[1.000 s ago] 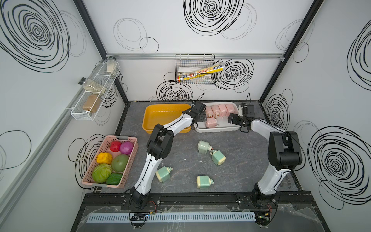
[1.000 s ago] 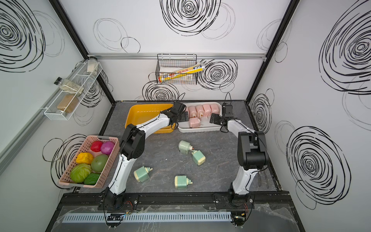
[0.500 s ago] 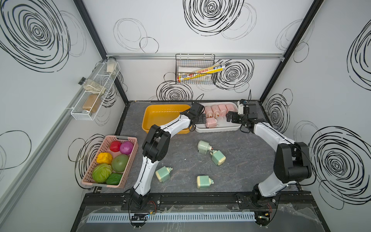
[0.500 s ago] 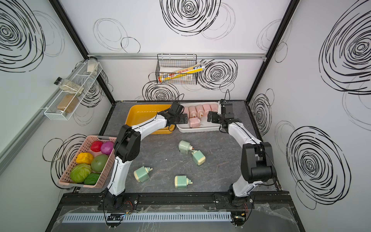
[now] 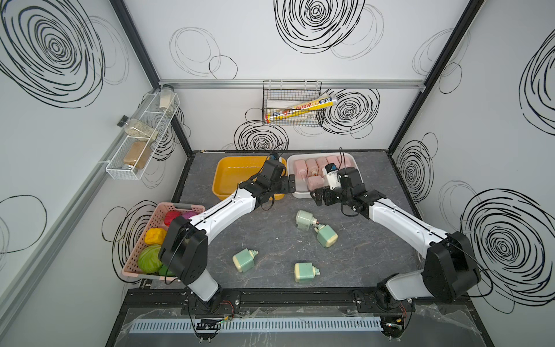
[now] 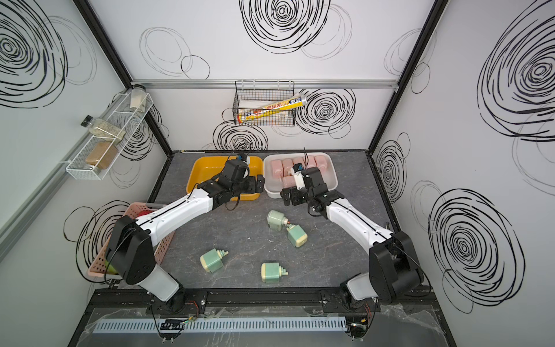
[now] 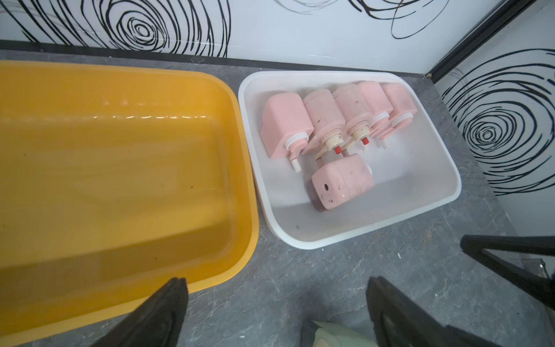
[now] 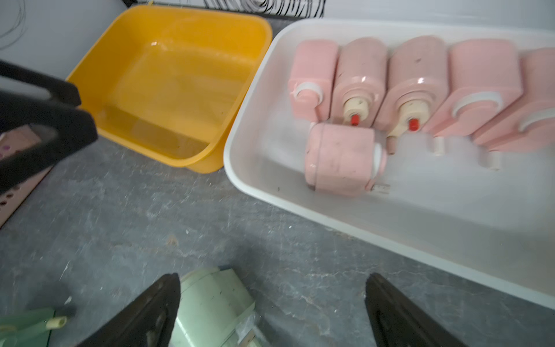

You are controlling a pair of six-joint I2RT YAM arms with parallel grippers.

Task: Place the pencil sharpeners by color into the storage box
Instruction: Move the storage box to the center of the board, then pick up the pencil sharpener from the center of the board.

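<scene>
Six pink sharpeners (image 7: 285, 126) lie in white box (image 7: 405, 186) near back edge of the bench (image 5: 375, 240), four green sharpeners (image 5: 303, 220) mid-bench; left gripper (image 5: 290, 184) and right gripper (image 5: 319, 198) hang spread wide, empty

Beyond my right gripper (image 5: 320, 198), right of my left gripper (image 5: 290, 183): white plastic tray (image 5: 301, 194) holding six pink plastic pencil sharpeners (image 7: 322, 111), five rowed at its back, one before them. Left of my left gripper: yellow plastic tub (image 5: 237, 177). Nearer me than both grippers, on the grey table (image 5: 375, 255): four mint-green plastic pencil sharpeners (image 5: 303, 220).
</scene>
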